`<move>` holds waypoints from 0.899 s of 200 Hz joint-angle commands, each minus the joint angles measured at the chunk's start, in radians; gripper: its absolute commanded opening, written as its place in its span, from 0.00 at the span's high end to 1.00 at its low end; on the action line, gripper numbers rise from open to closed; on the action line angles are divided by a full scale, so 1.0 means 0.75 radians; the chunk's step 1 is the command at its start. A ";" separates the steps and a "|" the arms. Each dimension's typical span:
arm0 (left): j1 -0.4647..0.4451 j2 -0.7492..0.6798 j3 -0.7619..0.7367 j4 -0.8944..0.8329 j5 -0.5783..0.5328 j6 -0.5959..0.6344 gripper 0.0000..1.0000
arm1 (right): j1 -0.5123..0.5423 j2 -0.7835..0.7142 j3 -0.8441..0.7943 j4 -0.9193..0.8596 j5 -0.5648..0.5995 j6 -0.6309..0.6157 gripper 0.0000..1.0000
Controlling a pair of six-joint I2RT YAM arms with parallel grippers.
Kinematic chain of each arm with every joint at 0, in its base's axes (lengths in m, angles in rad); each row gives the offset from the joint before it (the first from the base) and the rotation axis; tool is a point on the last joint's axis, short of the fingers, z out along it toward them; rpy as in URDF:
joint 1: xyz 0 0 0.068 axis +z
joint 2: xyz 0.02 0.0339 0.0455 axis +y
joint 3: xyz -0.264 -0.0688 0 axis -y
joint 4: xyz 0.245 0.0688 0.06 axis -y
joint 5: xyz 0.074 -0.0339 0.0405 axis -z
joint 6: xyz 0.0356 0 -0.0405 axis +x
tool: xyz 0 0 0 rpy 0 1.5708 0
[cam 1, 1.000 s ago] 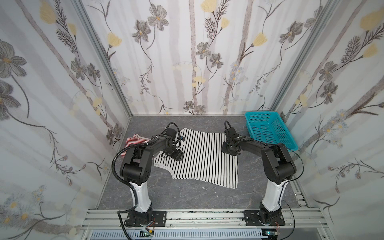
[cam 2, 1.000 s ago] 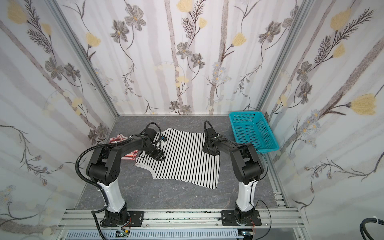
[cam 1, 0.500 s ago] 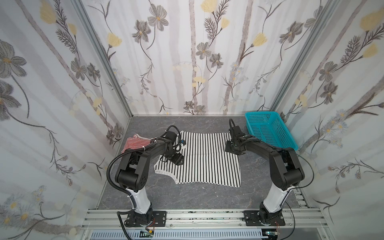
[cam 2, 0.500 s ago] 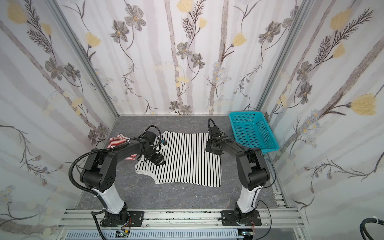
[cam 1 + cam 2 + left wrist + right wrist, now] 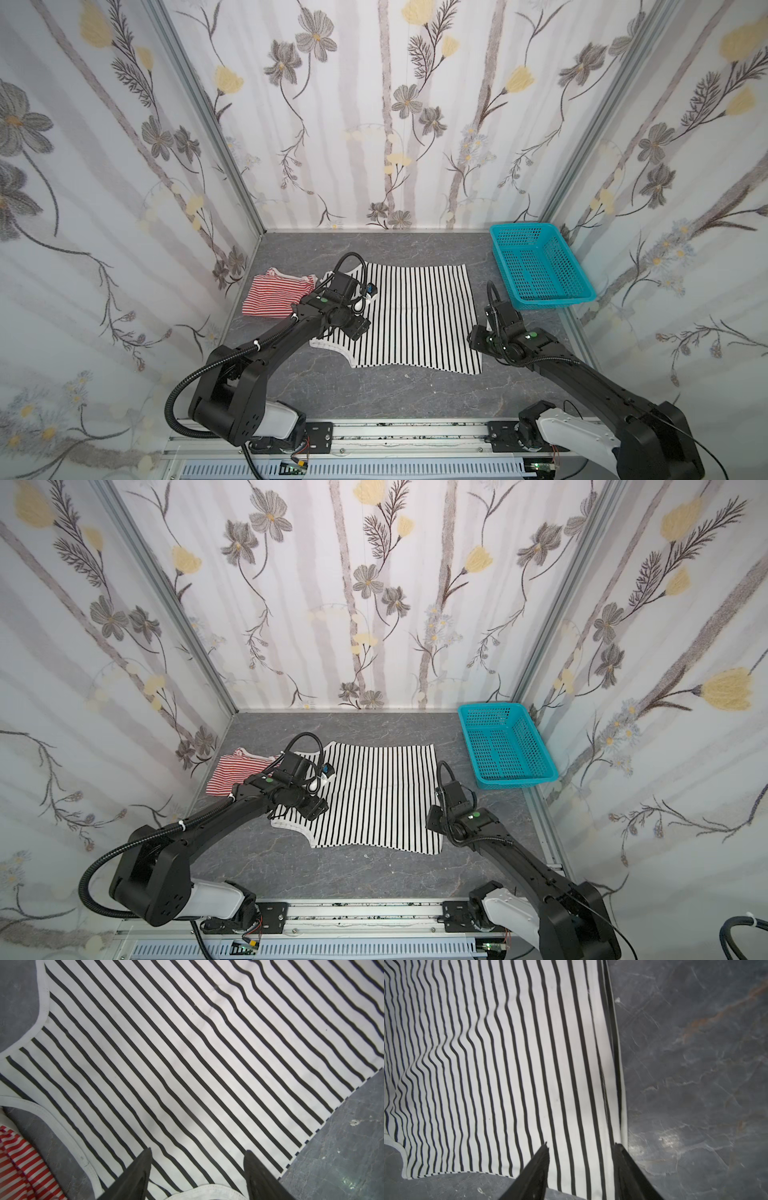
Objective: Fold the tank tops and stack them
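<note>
On table [image 5: 374,395], striped tank top [image 5: 415,316], flat

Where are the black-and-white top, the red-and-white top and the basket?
black-and-white top [image 5: 419,316]: in a top view, middle of the spread cloth.
red-and-white top [image 5: 270,297]: in a top view, middle of the bunched cloth.
basket [image 5: 540,270]: in a top view, its bare floor.

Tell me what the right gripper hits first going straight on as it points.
Most likely the black-and-white tank top, near its side edge; the right gripper points onto it, though its height above the cloth is unclear.
</note>
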 commanded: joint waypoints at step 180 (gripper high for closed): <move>-0.019 -0.099 -0.141 0.129 -0.103 0.049 0.28 | 0.069 -0.198 -0.294 0.016 -0.075 0.325 0.84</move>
